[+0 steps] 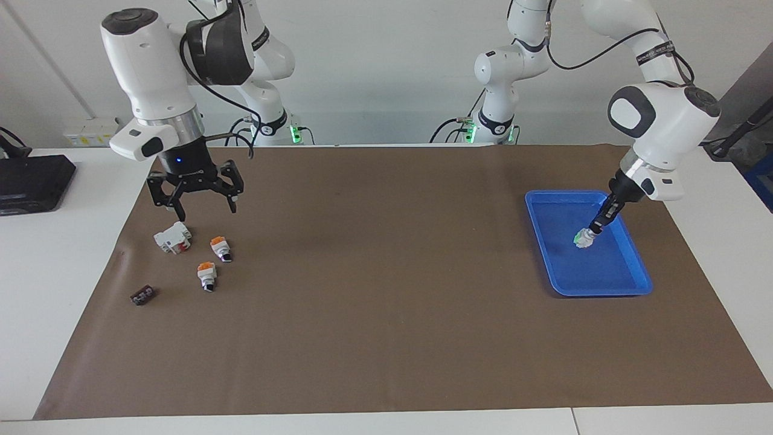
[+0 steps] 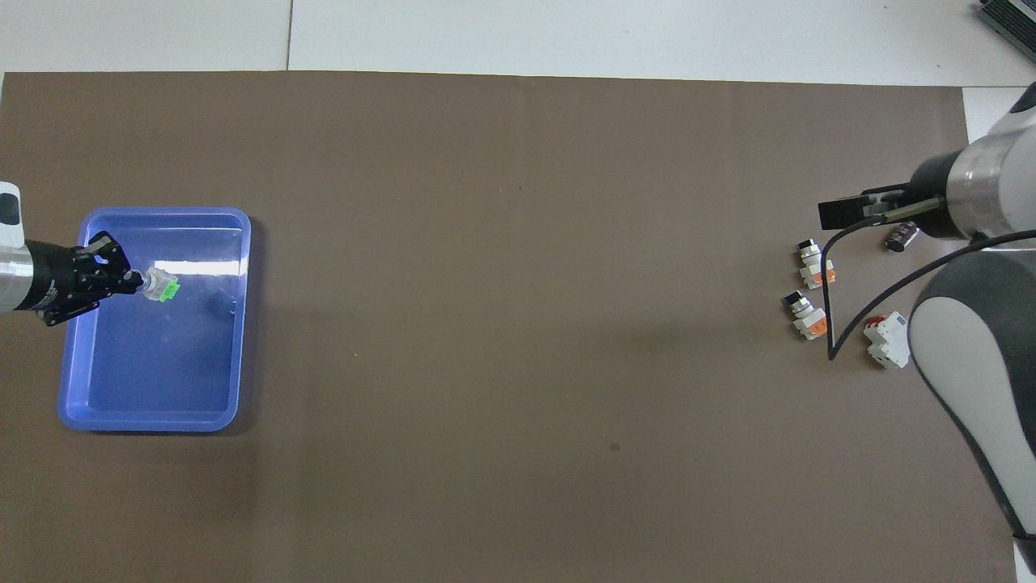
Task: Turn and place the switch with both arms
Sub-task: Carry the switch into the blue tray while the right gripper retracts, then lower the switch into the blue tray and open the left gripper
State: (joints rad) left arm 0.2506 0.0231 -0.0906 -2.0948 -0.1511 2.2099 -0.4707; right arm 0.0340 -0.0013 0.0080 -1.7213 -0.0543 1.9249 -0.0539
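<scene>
Green-ended small white selector switch (image 1: 583, 240) pinched by closed left gripper (image 1: 594, 229) over 1 blue plastic tray (image 1: 604, 287), right gripper (image 1: 194, 208) spread wide and empty above 2 orange-capped switches (image 1: 220, 247), 1 white-and-red block (image 1: 173, 237), 1 small dark component (image 1: 143, 295).

In the overhead view the left arm (image 2: 16, 271) is cut off at the picture's edge, only its wrist showing; the right arm (image 2: 979, 340) runs out past the edge and corner, and its wrist hides the right gripper (image 2: 850, 212) so that only one dark finger shows; whether the switch (image 1: 583, 239) touches the floor of the blue tray (image 1: 634, 284) cannot be told; the knob tip is buried in the left gripper (image 1: 595, 229); the small dark part (image 1: 142, 295) is too small to make out; a black box (image 1: 30, 181) is clipped by the facing view's edge.
</scene>
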